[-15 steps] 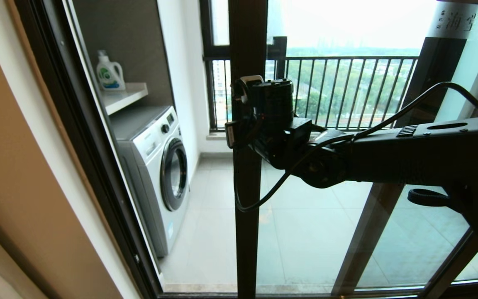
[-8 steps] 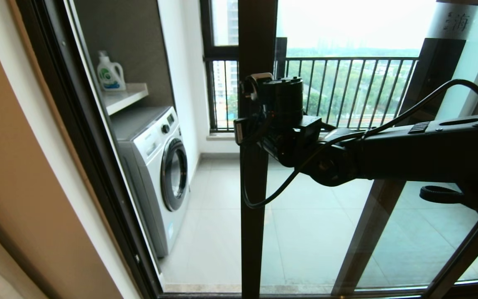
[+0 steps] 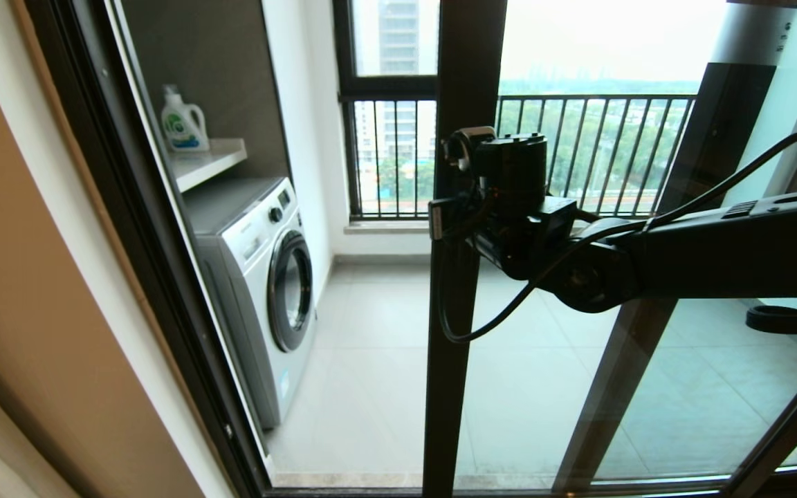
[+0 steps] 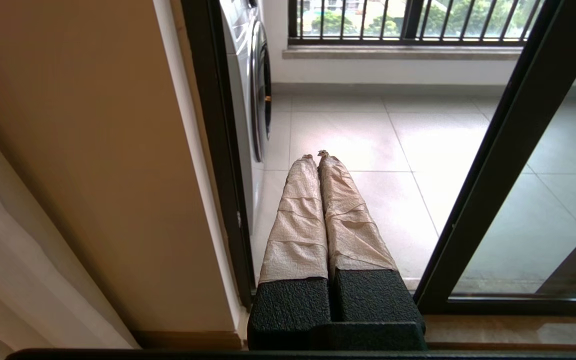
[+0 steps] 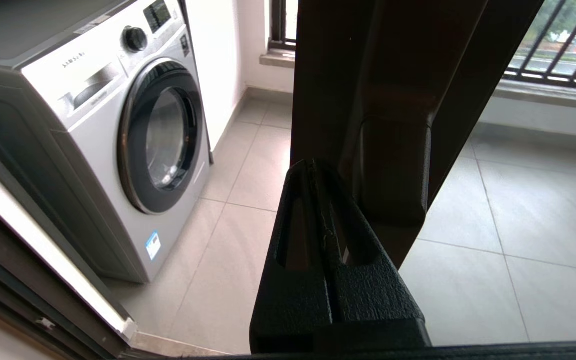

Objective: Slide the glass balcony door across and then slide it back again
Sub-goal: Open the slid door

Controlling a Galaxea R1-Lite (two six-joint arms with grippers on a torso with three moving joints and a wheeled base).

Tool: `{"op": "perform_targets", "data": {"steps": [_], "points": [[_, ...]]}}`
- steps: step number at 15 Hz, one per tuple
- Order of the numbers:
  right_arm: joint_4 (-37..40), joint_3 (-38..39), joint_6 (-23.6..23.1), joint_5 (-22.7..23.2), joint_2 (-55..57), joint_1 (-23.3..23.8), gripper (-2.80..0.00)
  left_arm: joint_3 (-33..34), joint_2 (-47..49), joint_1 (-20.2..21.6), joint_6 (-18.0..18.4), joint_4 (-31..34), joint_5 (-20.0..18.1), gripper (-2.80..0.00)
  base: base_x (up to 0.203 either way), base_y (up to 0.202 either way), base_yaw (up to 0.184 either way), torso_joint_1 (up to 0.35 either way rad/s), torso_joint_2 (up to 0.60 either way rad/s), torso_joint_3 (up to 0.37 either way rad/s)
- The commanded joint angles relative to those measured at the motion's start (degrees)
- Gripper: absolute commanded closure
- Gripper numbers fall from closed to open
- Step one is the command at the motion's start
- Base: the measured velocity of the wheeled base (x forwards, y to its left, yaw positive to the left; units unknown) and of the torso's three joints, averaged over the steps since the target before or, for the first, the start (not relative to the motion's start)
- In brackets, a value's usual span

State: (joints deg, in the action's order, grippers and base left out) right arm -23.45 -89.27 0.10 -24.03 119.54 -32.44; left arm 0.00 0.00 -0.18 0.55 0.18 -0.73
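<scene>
Glass balcony door stands partway across the opening, right of the washing machine. Your right gripper, fingers pressed together and empty, leans on its frame edge to push. Left gripper hangs clenched near the doorway.

The washing machine stood left of the glass balcony door, under a shelf bearing a detergent bottle. The right tool sat against the door's frame; railing lay behind.

A home's laundry balcony: washing machine, detergent bottle, railing.
</scene>
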Motion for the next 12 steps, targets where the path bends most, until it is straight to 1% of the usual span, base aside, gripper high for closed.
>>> {"op": "perform_targets", "data": {"steps": [1,4,9,12], "points": [[-0.3,2.6,0.1,0.2,-3.4,1.3,0.0,0.0,0.1,0.0,0.1,0.0,0.0,0.0,0.0,0.0,0.0,0.0,0.0,0.0],[-0.2,4.4,0.7,0.4,-6.1,2.0,0.0,0.0,0.1,0.0,0.0,0.0,0.0,0.0,0.0,0.0,0.0,0.0,0.0,0.0],[-0.1,2.1,0.3,0.7,-4.4,0.7,0.0,0.0,0.1,0.0,0.1,0.0,0.0,0.0,0.0,0.0,0.0,0.0,0.0,0.0],[-0.2,2.1,0.5,0.7,-3.8,1.1,0.0,0.0,0.1,0.0,0.0,0.0,0.0,0.0,0.0,0.0,0.0,0.0,0.0,0.0]]}}
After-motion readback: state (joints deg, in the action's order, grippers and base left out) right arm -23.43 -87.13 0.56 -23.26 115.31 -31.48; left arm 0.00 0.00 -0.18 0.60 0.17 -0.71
